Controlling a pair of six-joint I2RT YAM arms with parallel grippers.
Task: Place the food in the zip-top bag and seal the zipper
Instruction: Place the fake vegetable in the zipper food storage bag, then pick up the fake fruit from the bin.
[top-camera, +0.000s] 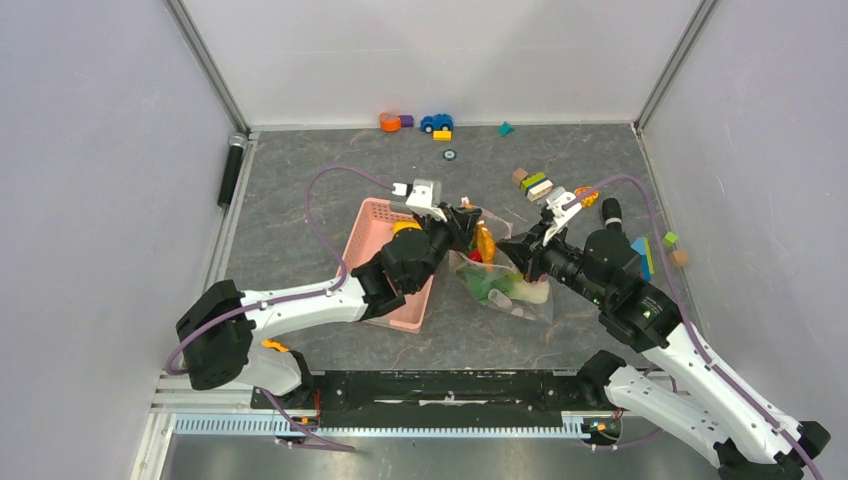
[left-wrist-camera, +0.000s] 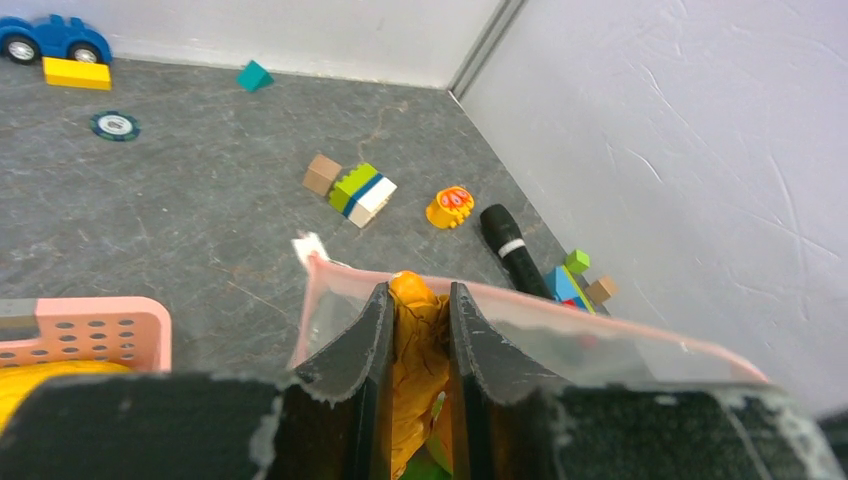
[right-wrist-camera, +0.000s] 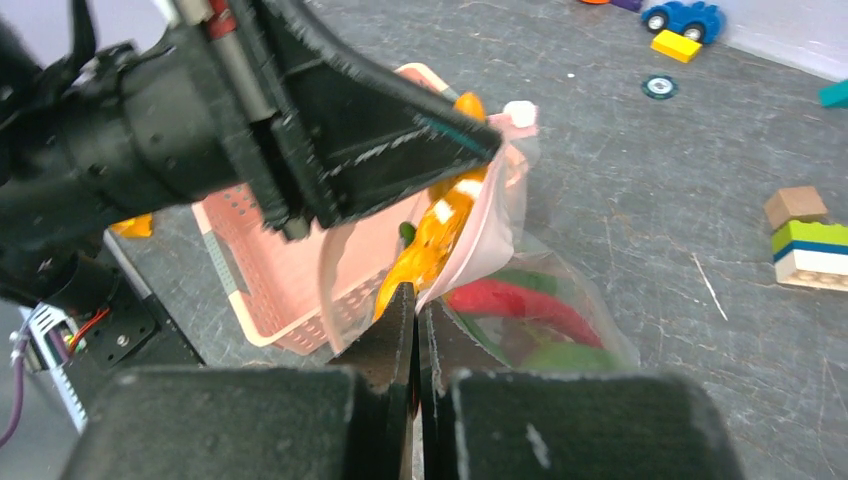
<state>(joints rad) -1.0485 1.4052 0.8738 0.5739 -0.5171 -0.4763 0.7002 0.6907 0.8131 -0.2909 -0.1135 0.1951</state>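
The clear zip-top bag (top-camera: 505, 290) lies mid-table with a red chili (right-wrist-camera: 510, 300), green pieces and the white-stalked bok choy (top-camera: 525, 293) inside. My left gripper (left-wrist-camera: 417, 295) is shut on an orange-yellow food piece (left-wrist-camera: 415, 350) and holds it in the bag's open mouth, just inside the pinkish zipper strip (left-wrist-camera: 600, 322). The white slider tab (left-wrist-camera: 310, 245) sits at the strip's left end. My right gripper (right-wrist-camera: 417, 300) is shut on the bag's near rim and holds it up. In the top view the left gripper (top-camera: 468, 222) and right gripper (top-camera: 522, 248) face each other across the bag.
A pink slotted basket (top-camera: 385, 262) stands just left of the bag, under my left arm. Building blocks (top-camera: 535, 183), a toy car (top-camera: 436, 122) and a black cylinder (top-camera: 611, 211) lie towards the back and right. Colored blocks (top-camera: 670, 245) sit beside my right arm.
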